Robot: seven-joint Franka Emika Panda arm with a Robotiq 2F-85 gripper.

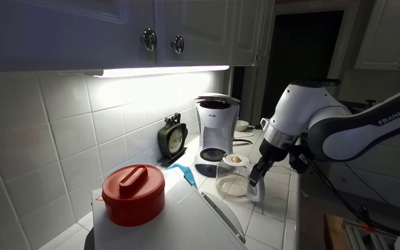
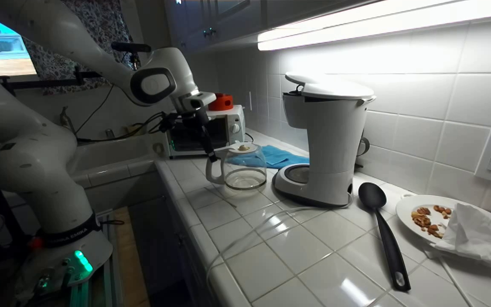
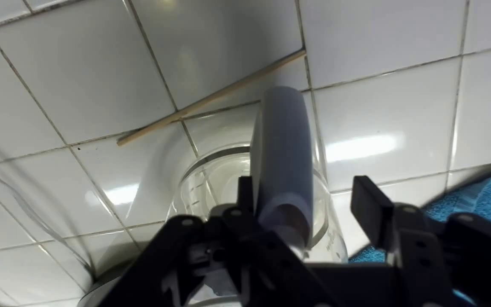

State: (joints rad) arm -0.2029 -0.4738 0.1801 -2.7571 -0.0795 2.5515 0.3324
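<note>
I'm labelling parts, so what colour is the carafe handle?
The handle is white, shown best in an exterior view.

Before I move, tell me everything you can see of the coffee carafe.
The coffee carafe is clear, apparently glass, with printed markings, a white lid bearing a small tan lump, and a white handle. It stands upright on the tiled counter, beside the drip coffee maker, off its warming plate. The open end effector straddles the handle; any contact is unclear.
</note>
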